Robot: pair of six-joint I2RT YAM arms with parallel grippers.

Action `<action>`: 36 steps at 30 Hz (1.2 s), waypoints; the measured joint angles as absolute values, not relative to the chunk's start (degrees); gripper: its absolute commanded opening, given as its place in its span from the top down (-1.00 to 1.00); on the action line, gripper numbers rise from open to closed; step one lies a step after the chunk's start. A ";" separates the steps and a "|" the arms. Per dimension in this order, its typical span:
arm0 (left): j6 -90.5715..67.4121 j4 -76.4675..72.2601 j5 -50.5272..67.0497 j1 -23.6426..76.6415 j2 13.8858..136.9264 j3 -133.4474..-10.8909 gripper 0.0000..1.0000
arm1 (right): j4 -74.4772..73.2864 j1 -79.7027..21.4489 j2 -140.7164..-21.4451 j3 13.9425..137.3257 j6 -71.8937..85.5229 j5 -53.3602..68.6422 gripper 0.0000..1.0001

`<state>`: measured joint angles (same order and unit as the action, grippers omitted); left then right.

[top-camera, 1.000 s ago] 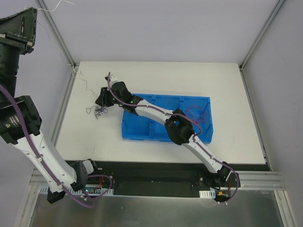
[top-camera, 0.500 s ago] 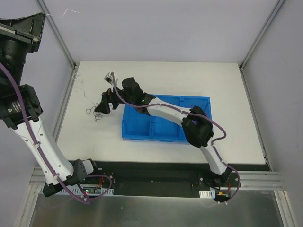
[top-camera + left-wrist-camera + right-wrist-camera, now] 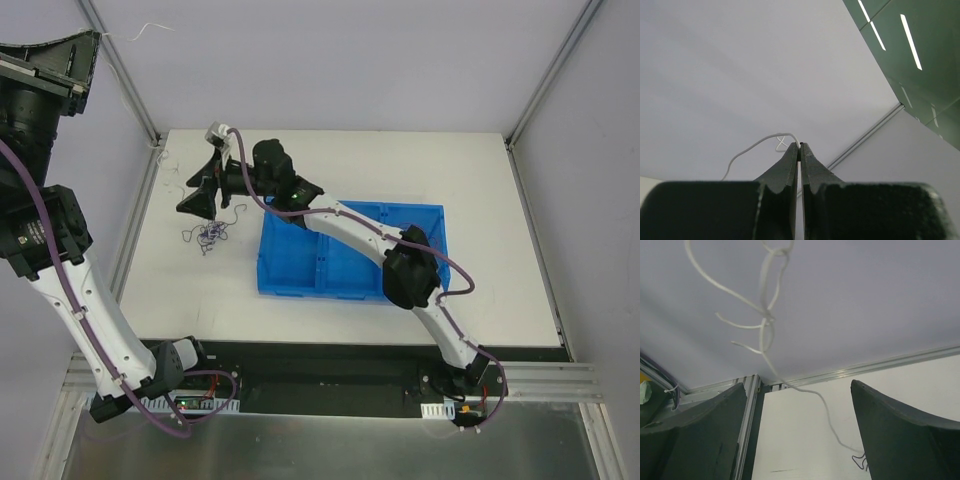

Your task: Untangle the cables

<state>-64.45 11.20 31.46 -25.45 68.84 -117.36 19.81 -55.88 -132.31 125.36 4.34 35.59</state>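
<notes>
While the dark-purple knot [image 3: 208, 236] lies on the bench [image 3: 480, 200] just left of the blue bin [image 3: 300, 285], the right claw [image 3: 205, 183] hangs spread above it, gripping nothing. Beyond, the white cable [image 3: 762, 335] dangles from the high left claw [image 3: 800, 146], clenched on its end. Step judged: drawing white free. Next: pinch it low, pull apart.

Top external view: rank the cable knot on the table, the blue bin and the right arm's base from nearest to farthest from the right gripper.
1. The cable knot, on the table just to the near side of the right gripper.
2. The blue bin, to its right, mid-table.
3. The right arm's base, at the near edge, far right.
</notes>
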 measured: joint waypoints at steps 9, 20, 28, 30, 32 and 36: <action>-67.33 10.61 30.52 -24.69 67.42 -117.49 1.00 | 17.02 -56.69 -139.35 129.29 6.11 33.87 0.99; -71.42 9.21 23.24 -24.34 74.85 -138.19 1.00 | 14.92 -56.99 -144.33 126.72 10.04 24.67 0.99; -70.35 7.46 20.49 -24.34 72.31 -147.85 1.00 | 12.80 -56.01 -145.27 126.69 10.70 20.32 0.99; -70.37 6.33 20.49 -24.34 71.40 -148.51 1.00 | 12.38 -55.83 -145.36 126.69 10.55 19.44 0.99; -70.41 5.30 20.51 -24.34 71.05 -148.75 1.00 | 11.88 -55.72 -145.36 126.69 10.37 18.52 0.99; -70.37 4.56 20.95 -24.34 70.48 -145.34 1.00 | 10.17 -55.70 -145.36 126.93 9.93 17.80 0.29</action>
